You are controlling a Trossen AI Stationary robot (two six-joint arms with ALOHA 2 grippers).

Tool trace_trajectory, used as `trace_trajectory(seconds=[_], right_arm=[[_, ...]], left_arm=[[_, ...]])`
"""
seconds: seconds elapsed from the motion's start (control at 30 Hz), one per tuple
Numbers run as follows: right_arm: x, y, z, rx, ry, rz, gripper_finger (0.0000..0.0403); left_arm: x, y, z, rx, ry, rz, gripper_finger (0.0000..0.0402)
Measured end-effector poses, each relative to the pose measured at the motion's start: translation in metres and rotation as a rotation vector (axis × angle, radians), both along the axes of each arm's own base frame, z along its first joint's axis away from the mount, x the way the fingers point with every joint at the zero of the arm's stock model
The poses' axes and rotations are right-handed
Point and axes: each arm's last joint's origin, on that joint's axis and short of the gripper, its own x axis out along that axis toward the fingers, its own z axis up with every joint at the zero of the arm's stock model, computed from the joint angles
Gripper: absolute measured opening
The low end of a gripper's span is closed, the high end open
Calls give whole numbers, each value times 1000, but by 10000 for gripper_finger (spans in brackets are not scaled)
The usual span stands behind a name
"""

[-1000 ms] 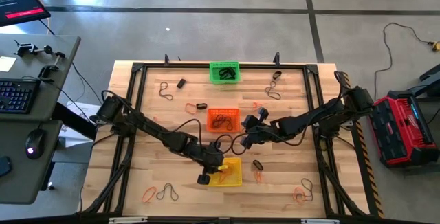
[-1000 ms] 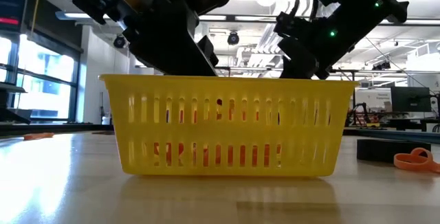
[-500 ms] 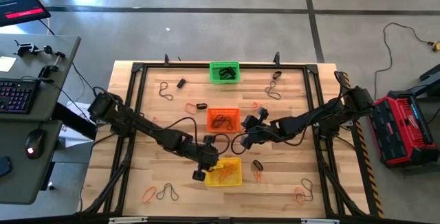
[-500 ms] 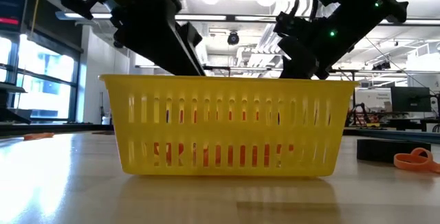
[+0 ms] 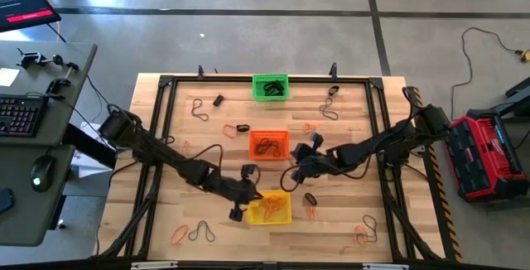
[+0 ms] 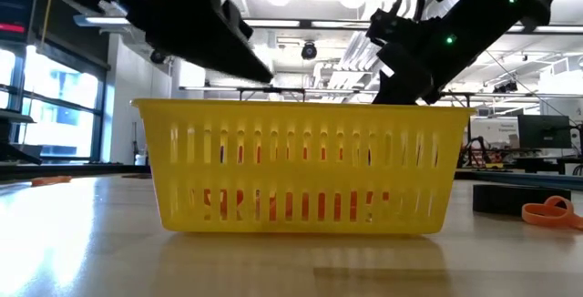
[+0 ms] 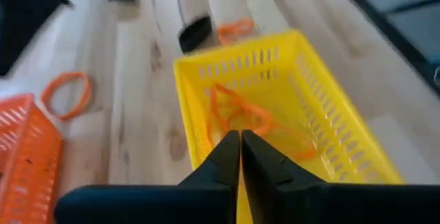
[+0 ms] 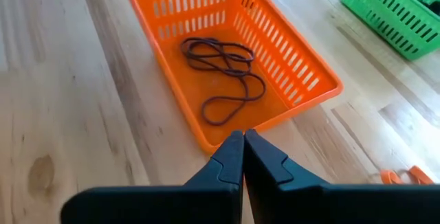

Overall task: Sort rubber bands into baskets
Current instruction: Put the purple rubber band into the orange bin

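Now drawn back off the yellow basket (image 5: 275,207) toward its left edge: left gripper (image 7: 240,143), fingers pressed together and empty, no longer parted over it. Unmoved near the orange basket (image 8: 234,59): right gripper (image 8: 243,141), likewise closed, empty. Visible in wrist views: orange bands (image 7: 240,117) inside yellow, brown bands (image 8: 223,69) inside orange.

One camera looked straight down; another sat level on the surface (image 5: 207,92), close in front of the yellow basket (image 6: 301,165), which the left wrist camera shared.
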Motion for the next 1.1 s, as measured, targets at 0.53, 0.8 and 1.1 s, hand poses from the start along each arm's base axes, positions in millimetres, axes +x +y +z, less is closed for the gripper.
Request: trace_trajectory(seconds=[0.53, 0.8, 1.1], right_arm=[[-19, 24, 34, -13, -65, 155, 0], [-42, 41, 54, 127, -75, 256, 0], [-75, 67, 48, 338, 63, 244, 1]], left_arm=[[-65, 38, 11, -118, -276, 103, 1], [-89, 55, -15, -151, -252, 189, 0], [-107, 62, -29, -217, -337, 194, 0]])
